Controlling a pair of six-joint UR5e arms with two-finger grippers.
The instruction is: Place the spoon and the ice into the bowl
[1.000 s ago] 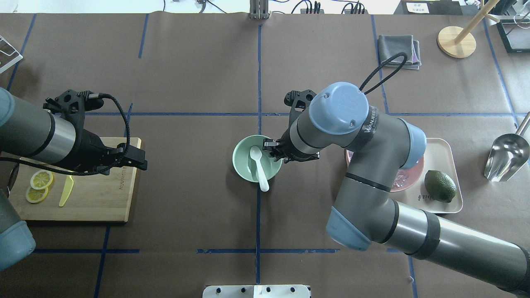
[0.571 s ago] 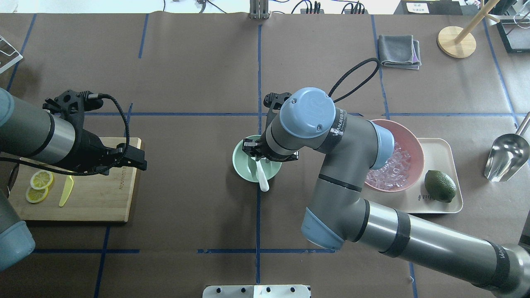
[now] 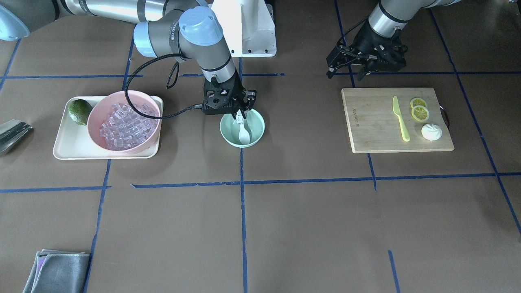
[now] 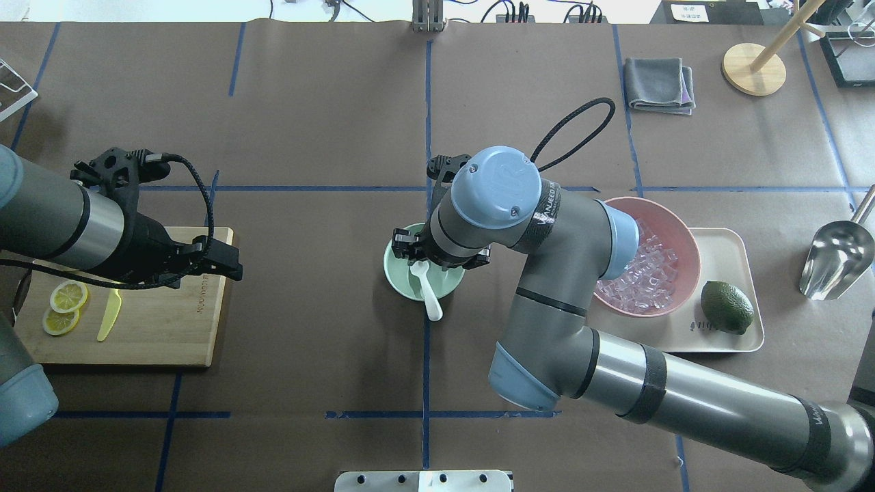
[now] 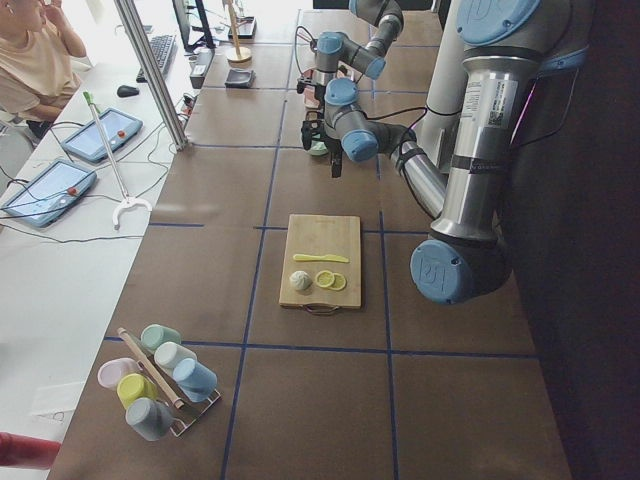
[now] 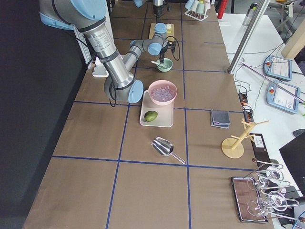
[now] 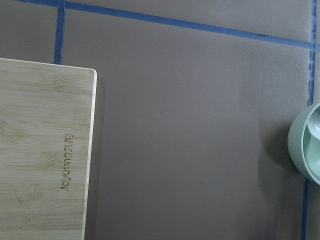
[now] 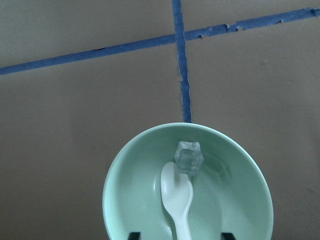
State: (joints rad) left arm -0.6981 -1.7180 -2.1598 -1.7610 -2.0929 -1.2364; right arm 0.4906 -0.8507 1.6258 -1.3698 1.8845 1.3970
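Observation:
The mint-green bowl (image 4: 395, 279) stands mid-table. The white spoon (image 4: 431, 298) lies in it, scoop inside, handle over the near rim; it also shows in the right wrist view (image 8: 178, 200). My right gripper (image 3: 240, 115) hangs over the bowl (image 8: 125, 200), its fingertips wide apart. One clear ice cube (image 8: 189, 156) sits at the tip of the scoop, touching neither finger; it shows in the right wrist view. More ice (image 4: 642, 283) fills the pink bowl (image 4: 687, 236). My left gripper (image 4: 229, 263) is open and empty over the cutting board's corner.
A wooden cutting board (image 4: 157, 321) at the left carries a yellow-green knife (image 4: 109, 316), lemon slices (image 4: 68, 297) and a white bun (image 3: 430, 132). A cream tray (image 4: 731, 242) holds the pink bowl and a green fruit (image 4: 726, 307). A metal scoop (image 4: 837, 256) and a grey cloth (image 4: 658, 83) lie at the right.
My right gripper moved left from the green bowl's right rim to over its middle, uncovering the pink bowl of ice. The left arm has not moved.

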